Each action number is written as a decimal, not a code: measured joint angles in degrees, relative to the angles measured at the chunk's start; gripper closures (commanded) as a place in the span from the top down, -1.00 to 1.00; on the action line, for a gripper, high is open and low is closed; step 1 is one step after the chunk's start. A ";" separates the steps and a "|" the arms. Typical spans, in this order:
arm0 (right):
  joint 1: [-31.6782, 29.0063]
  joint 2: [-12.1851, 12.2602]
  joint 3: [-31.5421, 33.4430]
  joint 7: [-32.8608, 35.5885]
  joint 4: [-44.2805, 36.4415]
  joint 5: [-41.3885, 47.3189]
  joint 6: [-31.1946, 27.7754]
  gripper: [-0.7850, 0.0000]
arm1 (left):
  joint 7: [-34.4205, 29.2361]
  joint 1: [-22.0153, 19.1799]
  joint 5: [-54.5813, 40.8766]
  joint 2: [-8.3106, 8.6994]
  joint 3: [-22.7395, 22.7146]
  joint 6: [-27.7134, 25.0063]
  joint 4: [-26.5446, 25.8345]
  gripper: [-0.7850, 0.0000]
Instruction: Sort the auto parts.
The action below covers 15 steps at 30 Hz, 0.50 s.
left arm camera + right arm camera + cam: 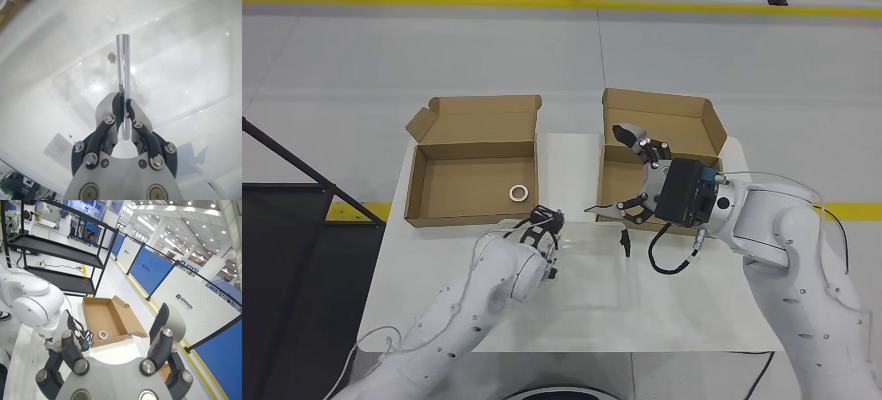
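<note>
From above, the right claw (627, 172) hides much of the floor of the right cardboard box (682, 118), so what lies in it cannot be told, and in the left wrist view the pads (116, 109) of the left claw (123, 103) cover part of the metal rod (123, 62).

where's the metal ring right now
In the top view the metal ring lies on the floor of the left cardboard box, close to its right wall, a little beyond the left gripper.
</note>
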 measured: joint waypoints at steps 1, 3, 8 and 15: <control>0.00 0.00 0.00 0.00 0.00 0.00 0.00 1.00 | 0.53 0.65 -1.00 0.16 -1.49 0.07 -1.73 -1.00; 0.00 0.00 0.00 0.00 0.00 0.00 0.00 1.00 | 1.45 1.72 -2.52 0.45 -3.96 -0.24 -4.04 -1.00; 0.00 0.00 0.00 0.00 0.00 0.00 0.00 1.00 | 6.46 5.36 -8.25 1.20 -12.16 -0.71 -9.61 -1.00; 0.00 0.00 0.00 0.00 0.00 0.00 0.00 1.00 | 13.74 11.25 -17.31 2.05 -23.08 -2.47 -14.98 -1.00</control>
